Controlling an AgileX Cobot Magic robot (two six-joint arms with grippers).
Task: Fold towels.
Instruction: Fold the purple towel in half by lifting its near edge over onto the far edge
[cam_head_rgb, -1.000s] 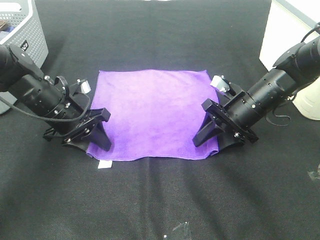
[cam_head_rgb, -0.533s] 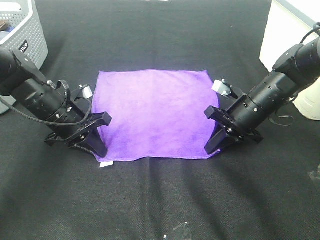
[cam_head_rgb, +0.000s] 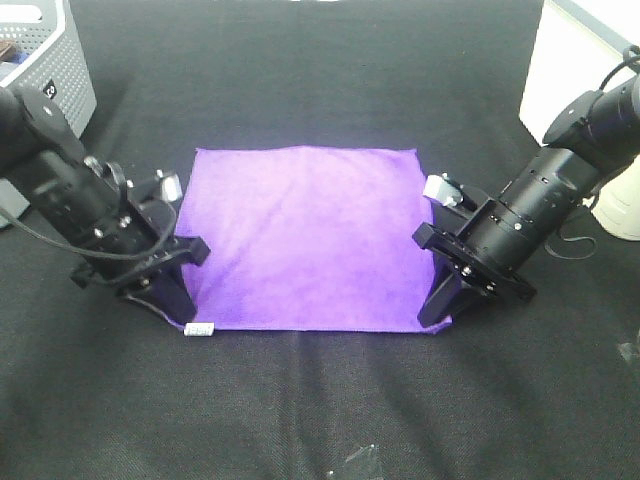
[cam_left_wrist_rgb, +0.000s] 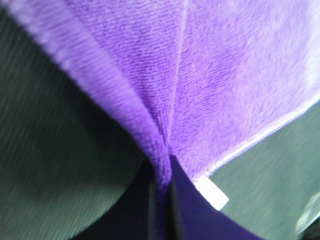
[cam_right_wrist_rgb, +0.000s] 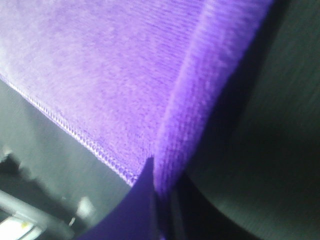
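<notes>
**Claw pair pinched on the towel (cam_head_rgb: 305, 230): slip and skew to be watched**

The left claw (cam_head_rgb: 178, 305) is closed on the near left corner, where the cloth is seen in its wrist view gathered into a tight ridge between the fingers. The white tag (cam_head_rgb: 201, 330) lies just beside that pinch. The right claw (cam_head_rgb: 437, 308) is closed on the near right corner, with the hem drawn in between its fingers. The towel is spread flat on the black table (cam_head_rgb: 320, 410) between the 2 arms, and its near edge is stretched straight from claw to claw.

4 failures can be foreseen.
- Only a thin fold of hem appears to be held at each corner, so 1 corner could be lost once the cloth's weight is taken up.
- If the 2 claws are not raised and carried forward together, the near edge would be laid down skewed against the far edge.
- The far edge is held by nothing, so it could be dragged or bunched if the lift is kept too low.
- The table covering could be caught in a pinch; this cannot be ruled out from the blurred right wrist view.
</notes>
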